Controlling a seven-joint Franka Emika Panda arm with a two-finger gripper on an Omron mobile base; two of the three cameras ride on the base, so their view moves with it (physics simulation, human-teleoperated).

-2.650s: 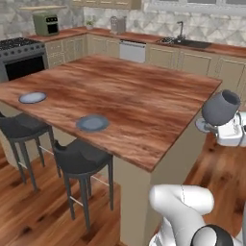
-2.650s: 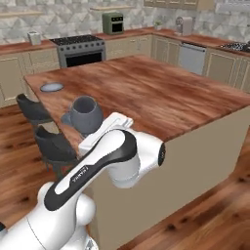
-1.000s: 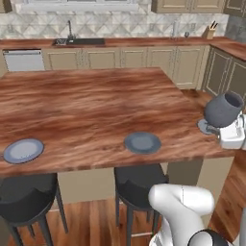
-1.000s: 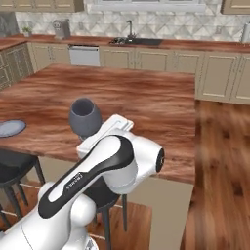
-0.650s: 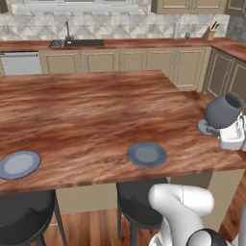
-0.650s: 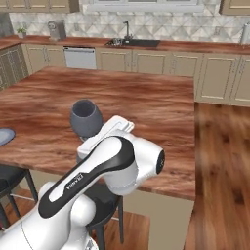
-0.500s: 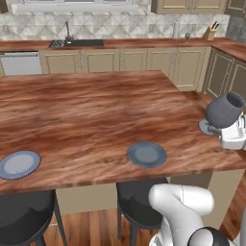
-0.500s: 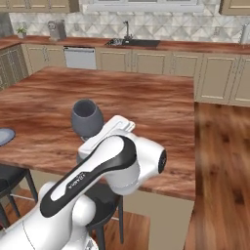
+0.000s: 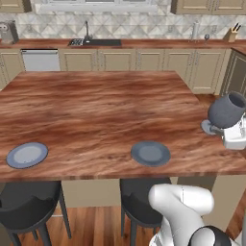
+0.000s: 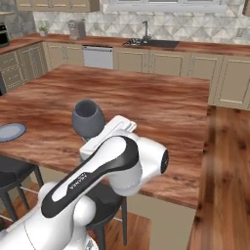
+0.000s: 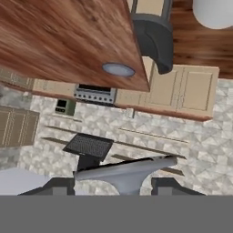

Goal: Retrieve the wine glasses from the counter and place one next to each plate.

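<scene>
Carrying a wine glass (image 9: 226, 111) over the island (image 9: 96, 101), I am watching it ride tilted in the gripper (image 11: 113, 185), bowl up and leaning back toward the hand, foot disc hanging above the island's right end. In the hand view the glass's flat foot lies across the space between the two dark fingertips (image 11: 166, 184), so I am reading the jaws as partly closed around the stem, neither wide nor pinched tight.

Two plates are sitting along the near edge of the island: the nearer plate (image 9: 151, 153) is left of the glass, and the far plate (image 9: 27, 155) is well beyond it toward the island's left end. Neither plate has a glass beside it yet. A small stemmed shape is standing on the counter (image 9: 144, 44) behind the island, near the right corner, possibly the second glass, though it is too small to be sure.

For this step I am judging the nearer plate as the target. I would bring the glass upright first, then lower it just beside the plate's rim, not onto it, with the whole foot on wood and well back from the island's edge. I would only let go once the foot is sitting flat.
</scene>
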